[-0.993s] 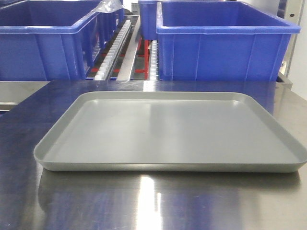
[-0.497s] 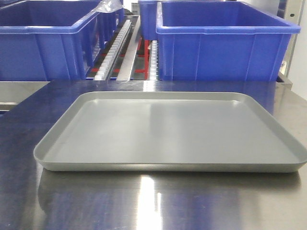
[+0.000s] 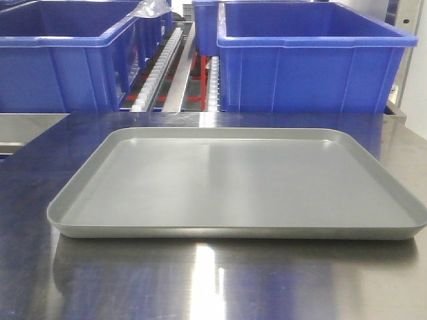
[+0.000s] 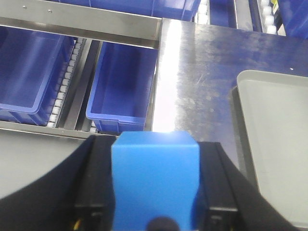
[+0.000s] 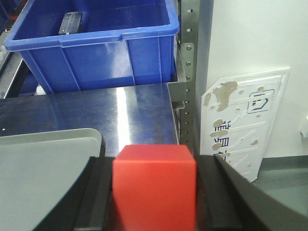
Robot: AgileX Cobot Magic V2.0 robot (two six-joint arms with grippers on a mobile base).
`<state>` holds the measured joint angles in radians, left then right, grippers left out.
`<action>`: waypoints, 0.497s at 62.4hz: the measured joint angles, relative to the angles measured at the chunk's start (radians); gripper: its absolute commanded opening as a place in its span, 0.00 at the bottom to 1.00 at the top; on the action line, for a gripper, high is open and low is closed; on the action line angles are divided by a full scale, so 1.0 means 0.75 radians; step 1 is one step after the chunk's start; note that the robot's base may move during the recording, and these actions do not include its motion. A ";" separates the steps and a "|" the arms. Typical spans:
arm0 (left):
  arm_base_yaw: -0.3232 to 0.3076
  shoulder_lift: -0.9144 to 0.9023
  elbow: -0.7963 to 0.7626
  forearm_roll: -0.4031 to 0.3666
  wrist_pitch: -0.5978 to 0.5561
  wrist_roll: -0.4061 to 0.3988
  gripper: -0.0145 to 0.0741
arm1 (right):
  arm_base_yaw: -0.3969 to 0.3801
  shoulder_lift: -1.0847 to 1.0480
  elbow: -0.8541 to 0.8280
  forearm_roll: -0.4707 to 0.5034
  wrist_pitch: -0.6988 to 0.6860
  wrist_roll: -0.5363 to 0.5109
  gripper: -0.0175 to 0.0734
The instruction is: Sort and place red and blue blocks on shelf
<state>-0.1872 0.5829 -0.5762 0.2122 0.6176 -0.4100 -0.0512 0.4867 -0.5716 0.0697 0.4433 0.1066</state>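
Gripping the blue block [image 4: 155,178] between its black fingers [image 4: 95,185], the left claw [image 4: 155,197] is closed on the cube's two sides, with the top face in plain sight. In the left wrist view the block hangs in front of the left edge of the steel counter [image 4: 192,72], where that edge meets the shelf [image 4: 82,23]. On the shelf's lower tier two blue bins [image 4: 122,82] sit side by side, with white roller tracks [image 4: 65,82] between them. The grey tray [image 4: 279,139] lies on the counter, off to the right of the block.

The right claw [image 5: 155,192] is clamped the same way on the red block (again side to side) [image 5: 155,180]. This block shows in front of the counter's right edge, just beside the tray's rounded corner. Beyond it another large bin [image 5: 96,53] stands at the counter's far edge, next to a perforated metal post [image 5: 190,72]. A scuffed white panel [image 5: 240,120] leans against the wall to the right.

From the front view, the tray sits flat near the middle of the counter, and neither claw nor block is in that picture. How high either block hangs above the counter cannot be told.
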 measured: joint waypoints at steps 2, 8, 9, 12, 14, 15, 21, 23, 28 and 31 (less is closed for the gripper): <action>0.000 0.000 0.000 0.000 0.000 0.000 0.31 | 0.000 0.000 0.000 0.000 0.000 0.000 0.26; 0.000 0.000 0.000 0.000 0.000 0.000 0.31 | 0.000 0.000 0.000 0.000 0.000 0.000 0.26; 0.000 0.000 0.000 0.000 0.000 0.000 0.31 | 0.000 0.000 0.000 0.000 0.000 0.000 0.26; 0.000 0.000 0.000 0.000 0.000 0.000 0.31 | 0.000 0.000 0.000 0.000 0.000 0.000 0.26; 0.000 0.000 0.000 0.000 0.000 0.000 0.31 | 0.000 0.000 0.000 0.000 0.000 0.000 0.26; 0.000 0.000 0.000 0.000 0.000 0.000 0.31 | 0.000 0.000 0.000 0.000 0.000 0.000 0.26; 0.000 0.000 0.000 0.000 0.000 0.000 0.31 | 0.000 0.000 0.000 0.000 0.000 0.000 0.26; 0.000 0.000 0.000 0.000 0.000 0.000 0.31 | 0.000 0.000 0.000 0.000 0.000 0.000 0.26; 0.000 0.000 0.000 0.000 0.000 0.000 0.31 | 0.000 0.000 0.000 0.000 0.000 0.000 0.26; 0.000 0.000 0.000 0.000 0.000 0.000 0.31 | 0.000 0.000 0.000 0.000 0.000 0.000 0.26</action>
<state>-0.1872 0.5829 -0.5762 0.2122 0.6176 -0.4100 -0.0512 0.4867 -0.5716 0.0697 0.4433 0.1066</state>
